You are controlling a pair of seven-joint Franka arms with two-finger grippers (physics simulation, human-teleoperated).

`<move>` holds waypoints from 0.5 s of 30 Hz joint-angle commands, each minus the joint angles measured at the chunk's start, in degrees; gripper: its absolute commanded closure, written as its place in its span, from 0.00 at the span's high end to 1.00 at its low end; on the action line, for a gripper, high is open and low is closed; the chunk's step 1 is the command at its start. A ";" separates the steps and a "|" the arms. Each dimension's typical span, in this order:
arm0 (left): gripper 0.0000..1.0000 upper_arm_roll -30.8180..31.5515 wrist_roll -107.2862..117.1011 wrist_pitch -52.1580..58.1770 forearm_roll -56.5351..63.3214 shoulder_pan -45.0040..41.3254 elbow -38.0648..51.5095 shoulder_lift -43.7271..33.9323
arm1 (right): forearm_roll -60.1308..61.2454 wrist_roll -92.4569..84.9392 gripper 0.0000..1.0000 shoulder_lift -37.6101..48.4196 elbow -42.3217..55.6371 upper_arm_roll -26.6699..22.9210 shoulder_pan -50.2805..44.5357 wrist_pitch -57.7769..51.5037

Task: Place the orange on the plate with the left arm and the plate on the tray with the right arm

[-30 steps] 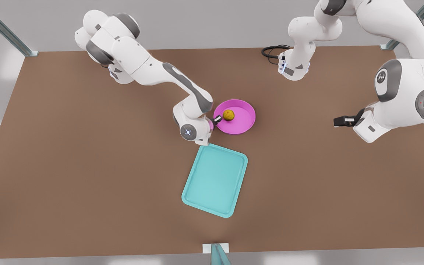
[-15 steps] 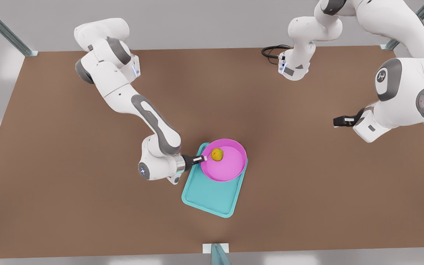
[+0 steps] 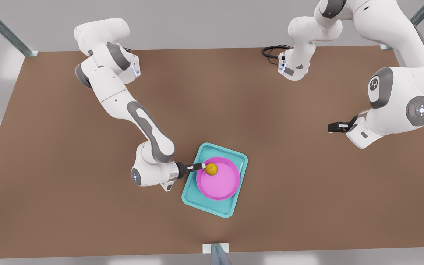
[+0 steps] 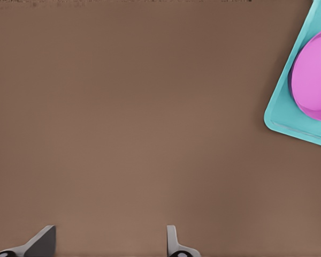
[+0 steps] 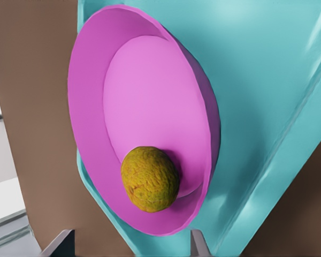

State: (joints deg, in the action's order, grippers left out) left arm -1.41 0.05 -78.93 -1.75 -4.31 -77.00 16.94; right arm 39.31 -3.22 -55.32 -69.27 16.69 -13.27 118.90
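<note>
On the front view's left, the right gripper [image 3: 200,166] sits at the plate [image 3: 222,186] rim beside the orange [image 3: 211,169], fingers spread wide, apparently letting go. The plate, carrying the orange, lies on the tray [image 3: 230,207]. Far right, the left gripper [image 3: 332,127] waits with its fingers apart, nothing in it, its job seemingly done.

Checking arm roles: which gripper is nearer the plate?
Right. The right gripper is at the plate's rim by the orange; the left gripper hangs far off.
</note>
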 commanded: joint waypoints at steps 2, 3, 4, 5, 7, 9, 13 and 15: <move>1.00 0.00 -0.14 0.18 0.08 -0.09 0.01 -0.06 | -16.00 0.93 1.00 6.89 0.63 -2.01 3.16 -18.86; 1.00 0.00 0.56 0.27 -0.09 -0.26 -0.17 -0.06 | -25.93 0.93 1.00 8.82 5.89 -2.19 4.13 -28.35; 1.00 0.00 0.30 0.10 -0.18 -0.17 0.00 -0.59 | -36.30 0.93 1.00 13.21 8.89 -1.93 4.30 -38.20; 1.00 0.00 0.13 -0.34 0.08 -0.17 0.09 -0.42 | -45.80 1.02 1.00 19.10 9.24 -2.02 3.60 -44.89; 1.00 -0.44 -0.05 -0.26 -0.09 -0.17 0.18 -1.12 | -55.74 1.11 1.00 30.71 9.33 -1.84 -0.97 -50.86; 1.00 -0.35 -0.14 0.10 -0.09 -0.17 0.18 -1.30 | -55.04 0.84 1.00 41.34 7.23 -2.28 0.52 -52.19; 1.00 -0.35 -0.23 0.10 -0.09 -0.17 0.18 -1.30 | -46.69 0.84 1.00 54.00 -8.69 -8.87 3.43 -48.32; 1.00 -0.35 -0.23 0.18 -0.01 -0.17 0.18 -1.38 | -46.69 0.93 1.00 54.35 -9.13 -9.14 3.43 -48.23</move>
